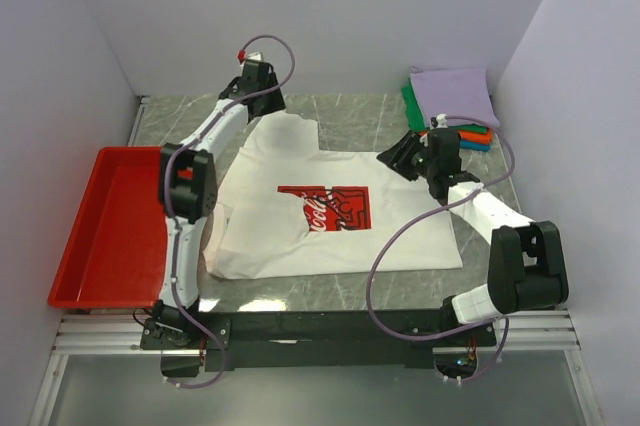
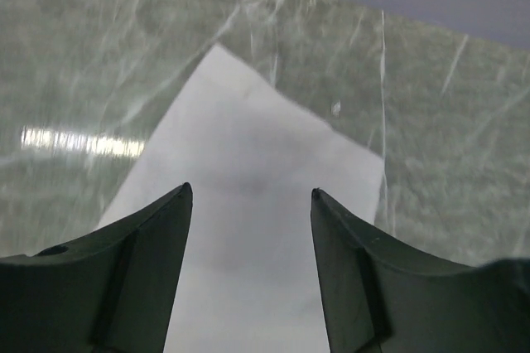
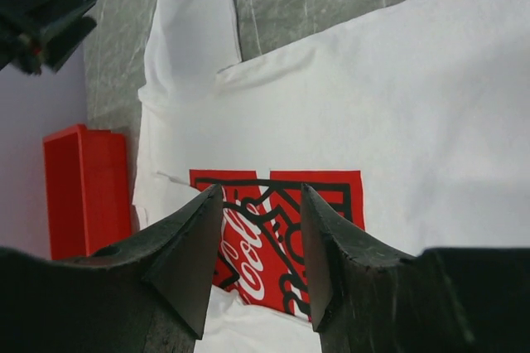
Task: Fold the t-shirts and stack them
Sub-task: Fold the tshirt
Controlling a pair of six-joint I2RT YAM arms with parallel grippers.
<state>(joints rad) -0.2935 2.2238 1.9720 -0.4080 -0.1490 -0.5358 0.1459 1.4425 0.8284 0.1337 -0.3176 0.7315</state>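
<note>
Presently my left gripper (image 2: 251,191) hangs with its jaws wide and empty over the far left sleeve (image 2: 248,146) of the white t-shirt (image 1: 400,231). The shirt lies print-up and spread on the table (image 1: 340,111), presumably so that its edges can be reached for folding. My right gripper (image 3: 261,191), jaws apart with nothing between them, hovers above the shirt's edge on the side nearest the stack (image 1: 450,96). That stack of folded shirts, lavender on top, sits in the far right corner, apart from the working area. The red chest print (image 1: 325,208) carries white script reading Coca-Cola, and no other writing is legible. The red tray (image 1: 100,236) sits at left.
</note>
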